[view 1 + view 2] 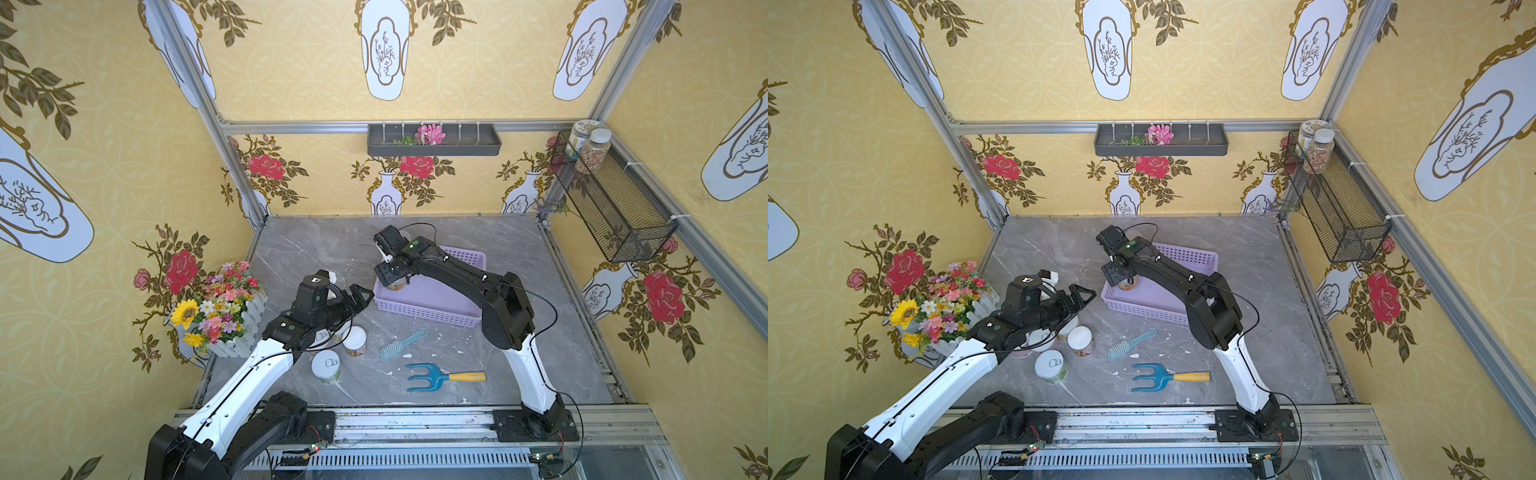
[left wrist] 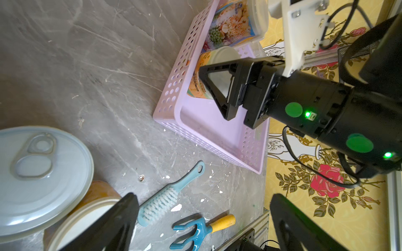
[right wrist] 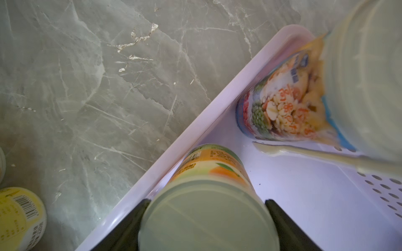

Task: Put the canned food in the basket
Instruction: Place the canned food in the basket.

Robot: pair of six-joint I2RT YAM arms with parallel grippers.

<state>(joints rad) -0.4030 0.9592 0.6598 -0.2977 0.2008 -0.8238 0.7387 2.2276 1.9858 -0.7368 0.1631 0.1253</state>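
I log: lilac perforated basket [image 1: 428, 313]; orange-labelled can [image 3: 208, 168]; grey veined surface [image 1: 316, 249]; teal brush [image 1: 400, 345]; blue fork [image 1: 428, 376], yellow handle; yellow floral wallpaper [image 1: 291, 83].

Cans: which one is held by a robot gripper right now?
The orange-labelled can, inside the lilac basket, clamped between the right gripper's fingers. The vegetable-labelled can beside it and the tabletop cans are ungripped.

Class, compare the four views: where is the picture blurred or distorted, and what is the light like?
Both top views: even, soft light, faint shadows; the frame post leans outward, a wide-lens look. Left wrist view: the lilac basket is sharp, the pull-tab can close to the lens soft. Right wrist view: the orange-label can held near the lens is blurred, the marble table crisper.
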